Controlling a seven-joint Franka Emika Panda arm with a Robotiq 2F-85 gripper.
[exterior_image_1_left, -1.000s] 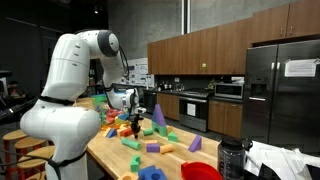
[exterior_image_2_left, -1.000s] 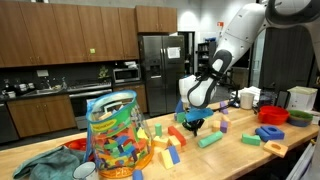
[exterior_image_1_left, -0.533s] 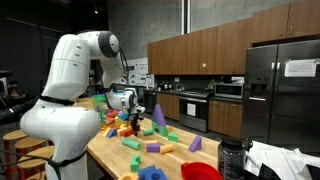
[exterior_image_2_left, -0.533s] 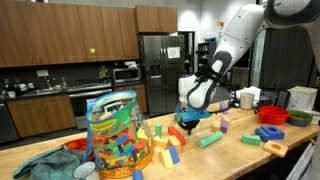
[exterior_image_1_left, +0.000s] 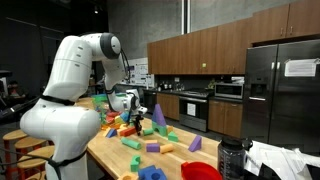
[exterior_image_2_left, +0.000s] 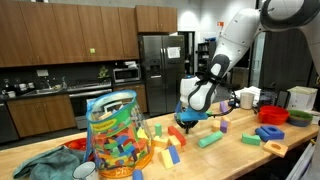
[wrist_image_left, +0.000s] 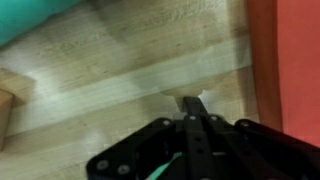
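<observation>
The gripper (wrist_image_left: 192, 104) has its two fingers pressed tight together and holds nothing that I can see, and its tip points down at the wooden table (wrist_image_left: 120, 80). A red block (wrist_image_left: 295, 70) lies just beside the tip on one side, and a teal block (wrist_image_left: 35, 18) lies a bit more away on the other side. Far behind, in an exterior view, a big fridge (exterior_image_2_left: 160, 65) stands by brown cupboards (exterior_image_2_left: 60, 35).

Steel fridge (exterior_image_2_left: 160, 62), wooden cabinets (exterior_image_2_left: 60, 35), clear tub of blocks (exterior_image_2_left: 115, 135), teal cloth (exterior_image_2_left: 45, 163)
</observation>
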